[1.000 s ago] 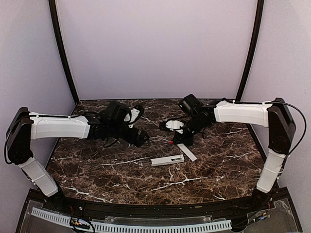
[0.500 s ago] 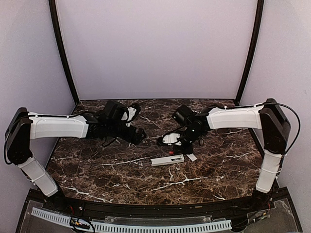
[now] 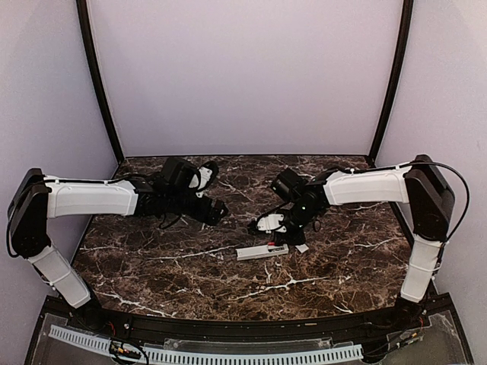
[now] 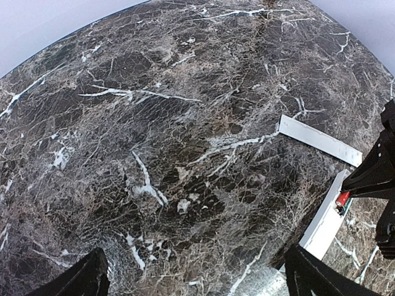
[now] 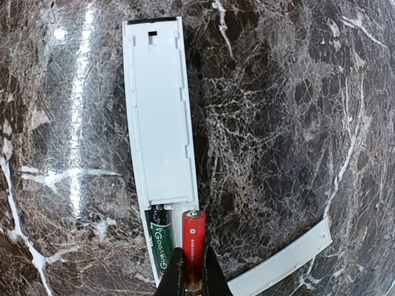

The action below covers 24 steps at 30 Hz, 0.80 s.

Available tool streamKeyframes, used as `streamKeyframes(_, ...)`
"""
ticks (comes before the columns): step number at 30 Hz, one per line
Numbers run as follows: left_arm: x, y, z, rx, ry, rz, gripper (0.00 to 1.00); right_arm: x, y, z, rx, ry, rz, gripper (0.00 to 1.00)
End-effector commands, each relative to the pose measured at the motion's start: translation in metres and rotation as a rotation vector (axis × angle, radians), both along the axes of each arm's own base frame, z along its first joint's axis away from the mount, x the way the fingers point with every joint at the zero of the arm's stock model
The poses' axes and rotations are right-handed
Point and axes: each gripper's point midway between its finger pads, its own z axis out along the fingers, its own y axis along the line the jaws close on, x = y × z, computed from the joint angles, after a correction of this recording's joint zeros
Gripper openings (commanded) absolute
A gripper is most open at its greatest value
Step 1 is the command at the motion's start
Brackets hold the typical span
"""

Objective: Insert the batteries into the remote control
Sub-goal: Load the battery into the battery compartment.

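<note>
The remote control [image 5: 159, 117] lies flat, its recess open at the near end. A green and black battery [image 5: 161, 242] sits in the recess's left slot. My right gripper [image 5: 189, 279] is shut on a red battery [image 5: 193, 237], held lengthwise over the right slot at the remote's edge. In the top view the right gripper [image 3: 280, 233] is at the right end of the remote [image 3: 259, 252]. My left gripper [image 3: 217, 211] is open and empty, off to the remote's left. The left wrist view shows the remote [image 4: 326, 223] and the red battery [image 4: 343, 199].
The flat white cover strip [image 5: 285, 260] lies on the marble just right of the remote; it also shows in the left wrist view [image 4: 318, 140] and, mostly hidden, in the top view [image 3: 302, 248]. Purple walls enclose the table on three sides.
My right gripper has moved down from near the cover strip to the remote's right end, carrying the red battery. My left gripper has barely moved.
</note>
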Motion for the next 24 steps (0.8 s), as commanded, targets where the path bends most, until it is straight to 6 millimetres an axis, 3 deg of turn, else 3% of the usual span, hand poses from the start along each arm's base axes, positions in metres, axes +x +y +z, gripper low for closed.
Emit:
streamKeyframes(1,0.0006,0.0049,-0.0021,0.014,0.013,0.010,0.99,-0.0043,-0.0019,-0.0094,-0.016,0.008,0.021,0.06)
streamKeyframes(16,0.0011,0.0060,-0.0048,0.020,0.017,0.009,0.99,-0.0098,-0.0004,-0.0142,-0.032,0.032,0.036,0.11)
streamKeyframes(24,0.0014,0.0056,-0.0051,0.017,0.019,0.007,0.99,-0.0086,-0.0009,-0.0148,-0.041,0.030,0.035,0.19)
